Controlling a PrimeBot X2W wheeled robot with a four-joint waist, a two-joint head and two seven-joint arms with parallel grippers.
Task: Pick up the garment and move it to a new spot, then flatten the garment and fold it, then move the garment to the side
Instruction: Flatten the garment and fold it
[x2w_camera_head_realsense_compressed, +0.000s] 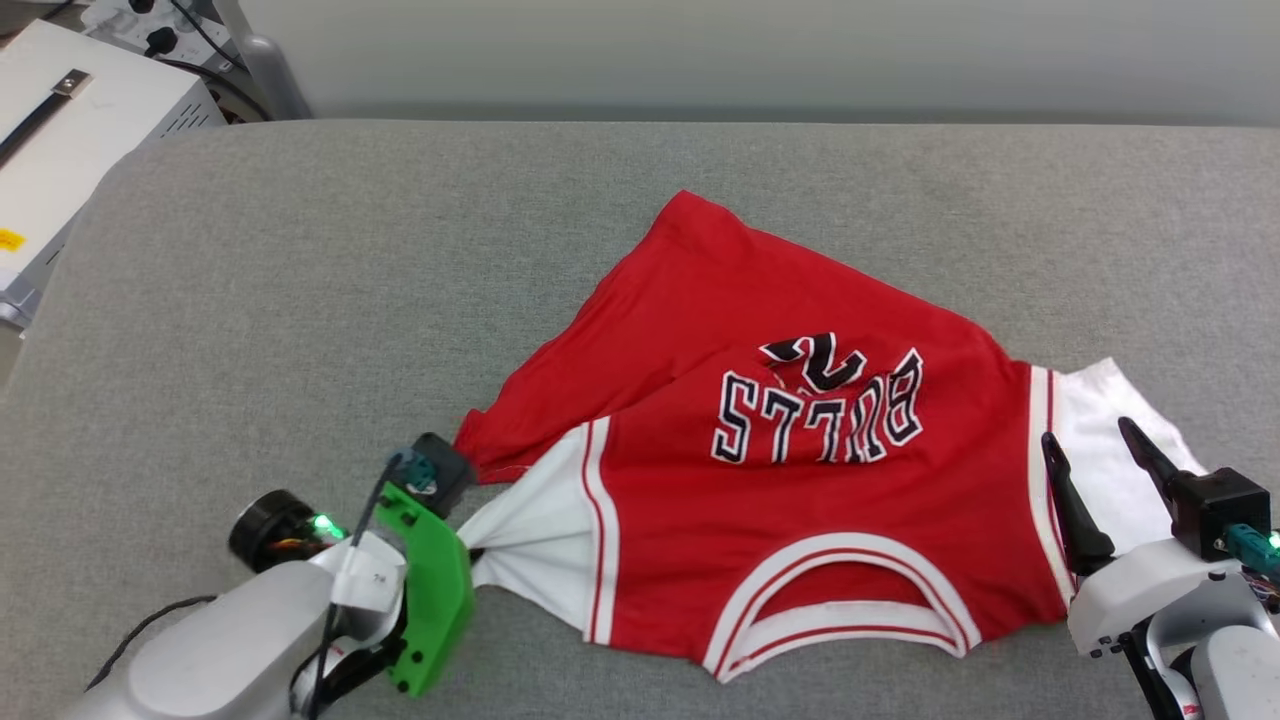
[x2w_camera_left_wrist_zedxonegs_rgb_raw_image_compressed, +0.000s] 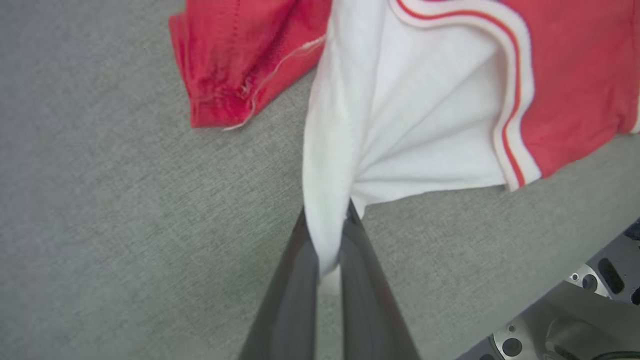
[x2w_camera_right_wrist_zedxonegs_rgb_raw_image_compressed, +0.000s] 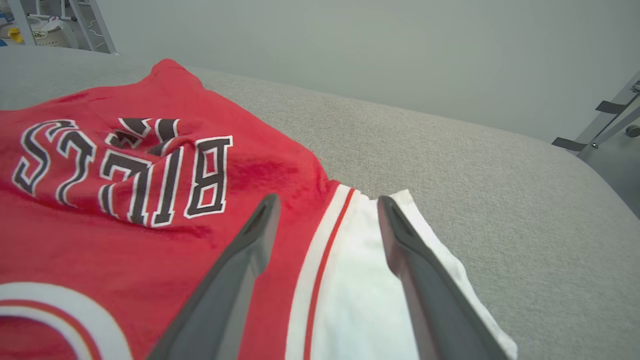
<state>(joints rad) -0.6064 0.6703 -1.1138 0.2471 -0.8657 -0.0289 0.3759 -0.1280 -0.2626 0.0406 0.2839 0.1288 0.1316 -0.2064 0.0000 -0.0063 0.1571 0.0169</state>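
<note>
Far left, off the grey bench (x2w_camera_head_realsense_compressed: 300, 300): a white case (x2w_camera_head_realsense_compressed: 80, 110) with a black handle.

At lower left, the left gripper (x2w_camera_head_realsense_compressed: 470, 550) (x2w_camera_left_wrist_zedxonegs_rgb_raw_image_compressed: 327, 215), fingers (x2w_camera_left_wrist_zedxonegs_rgb_raw_image_compressed: 295, 300) closed tight on the bunched tip of the white left sleeve (x2w_camera_head_realsense_compressed: 535, 530) (x2w_camera_left_wrist_zedxonegs_rgb_raw_image_compressed: 425, 125). Cloth pinched between them and drawn into creases. Just beside, a red hem corner (x2w_camera_head_realsense_compressed: 500, 440) (x2w_camera_left_wrist_zedxonegs_rgb_raw_image_compressed: 225, 75), flat on the bench, apart from the fingers.

Right of centre lies the garment (x2w_camera_head_realsense_compressed: 800, 500) (x2w_camera_right_wrist_zedxonegs_rgb_raw_image_compressed: 100, 225), spread face up and rumpled. Neckline (x2w_camera_head_realsense_compressed: 840, 550) nearest the robot, hem toward the far wall. Across the chest, black white-outlined lettering (x2w_camera_head_realsense_compressed: 820, 410) (x2w_camera_right_wrist_zedxonegs_rgb_raw_image_compressed: 125, 170), upside down in the head view, with a fold creasing the number above it.

At the right, the white right sleeve (x2w_camera_head_realsense_compressed: 1100, 400) (x2w_camera_right_wrist_zedxonegs_rgb_raw_image_compressed: 360, 280), flat on the bench. Over it, the right gripper (x2w_camera_head_realsense_compressed: 1087, 435) (x2w_camera_right_wrist_zedxonegs_rgb_raw_image_compressed: 328, 200), fingers (x2w_camera_right_wrist_zedxonegs_rgb_raw_image_compressed: 235, 270) spread wide, holding nothing. One finger over the red body beside the striped seam, the other over the sleeve's outer part. Not touching the cloth: held clear above it.
</note>
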